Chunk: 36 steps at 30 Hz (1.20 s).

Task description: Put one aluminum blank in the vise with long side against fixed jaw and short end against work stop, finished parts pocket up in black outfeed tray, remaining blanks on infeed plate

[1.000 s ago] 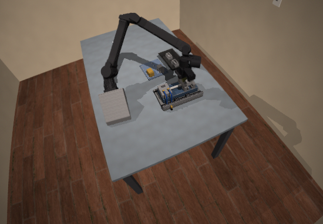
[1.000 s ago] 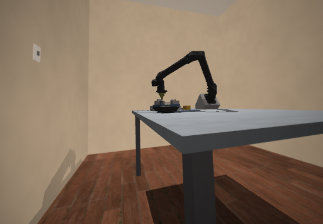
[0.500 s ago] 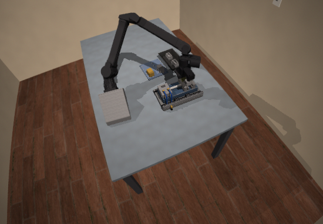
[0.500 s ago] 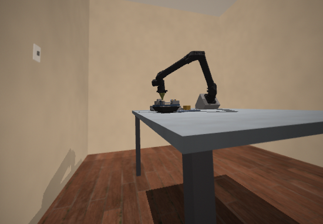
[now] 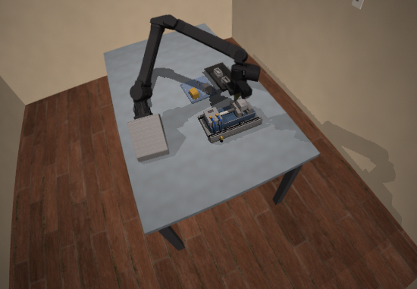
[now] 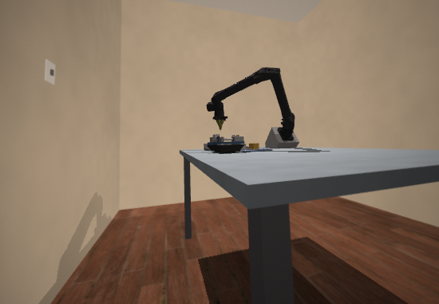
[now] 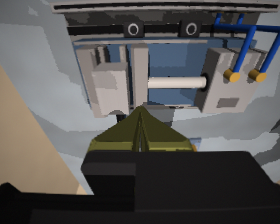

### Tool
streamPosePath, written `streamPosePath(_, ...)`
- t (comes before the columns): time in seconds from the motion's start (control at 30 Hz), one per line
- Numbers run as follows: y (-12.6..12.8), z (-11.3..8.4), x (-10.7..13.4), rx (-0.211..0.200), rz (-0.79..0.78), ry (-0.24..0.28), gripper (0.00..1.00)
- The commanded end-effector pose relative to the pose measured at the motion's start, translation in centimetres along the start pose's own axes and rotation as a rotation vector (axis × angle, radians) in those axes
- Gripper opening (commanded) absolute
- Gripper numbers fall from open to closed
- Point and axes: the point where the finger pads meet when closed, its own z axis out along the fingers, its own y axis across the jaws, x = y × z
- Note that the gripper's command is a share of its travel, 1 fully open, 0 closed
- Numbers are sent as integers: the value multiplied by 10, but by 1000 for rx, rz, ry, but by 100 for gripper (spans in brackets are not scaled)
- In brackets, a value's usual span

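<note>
Black arm raised and bent at the elbow, wrist angled downward, tool [image 5: 237, 98] [image 6: 220, 128] [image 7: 140, 111] shut, fingertips together

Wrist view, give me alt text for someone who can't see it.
Shut olive gripper fingertips point toward a vise on a blue base; a gray block sits at its left, and two blue hoses meet the right-hand block.
</note>
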Motion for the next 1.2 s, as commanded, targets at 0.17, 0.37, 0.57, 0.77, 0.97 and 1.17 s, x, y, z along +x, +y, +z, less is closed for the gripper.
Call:
streamPosePath(0.17,16,-32,-1,-22,-41,-18,0)
streamPosePath(0.37,13,-44,-7,-25,-30,-15,0)
streamPosePath(0.57,13,-48,-8,-28,-28,-15,0)
streamPosePath(0.77,14,-38,-2,-11,-36,-12,0)
streamPosePath(0.97,14,-32,1,-2,-39,-11,0)
streamPosePath(1.17,15,-31,2,0,-52,-10,0)
